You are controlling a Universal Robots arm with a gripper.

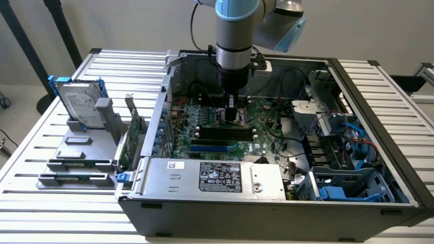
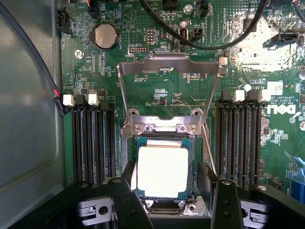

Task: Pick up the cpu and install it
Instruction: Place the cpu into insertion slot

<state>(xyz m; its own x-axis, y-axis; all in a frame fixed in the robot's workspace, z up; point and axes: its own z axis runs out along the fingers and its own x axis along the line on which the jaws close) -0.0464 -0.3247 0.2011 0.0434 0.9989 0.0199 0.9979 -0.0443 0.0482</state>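
- Exterior view: the arm (image 1: pixel 234 35) is seen reaching straight down into the open case (image 1: pixel 271 206), which is laid on its side on the slatted table (image 1: pixel 61 213).
- The claw (image 1: pixel 233 112) is held low over the green board (image 1: pixel 203 109), near the middle of the case.
- At the exterior view's left, well apart from the claw, the hard drive (image 1: pixel 80 104) and the card (image 1: pixel 135 134) are parked upright on a grey stand.
- Wrist view: the cpu (image 2: pixel 162 164) is shown lying in the socket (image 2: pixel 192 162), silvery top up, its edges apparently square to the frame.
- The claw (image 2: pixel 167 179) is spread wide and nothing is gripped. Its black fingers (image 2: pixel 125 191) are set either side of the cpu, one just at the chip's edge and the other with a gap showing. Whether the nearer one touches cannot be told.
- The load plate (image 2: pixel 167 58) is tipped up and back off the socket, not clamped down. Memory slots (image 2: pixel 93 143) are ranged on both sides.
- The step in hand is judged to be the seating of the cpu. With the plate raised, the install is judged unfinished.
- For this step to be done well, the chip should be left flat and fully down, with no corner riding on the frame.
- No sideways push should be given, since the contacts beneath are likely to bend.
- The fingers should be kept level and clear of the raised plate and the slot latches.
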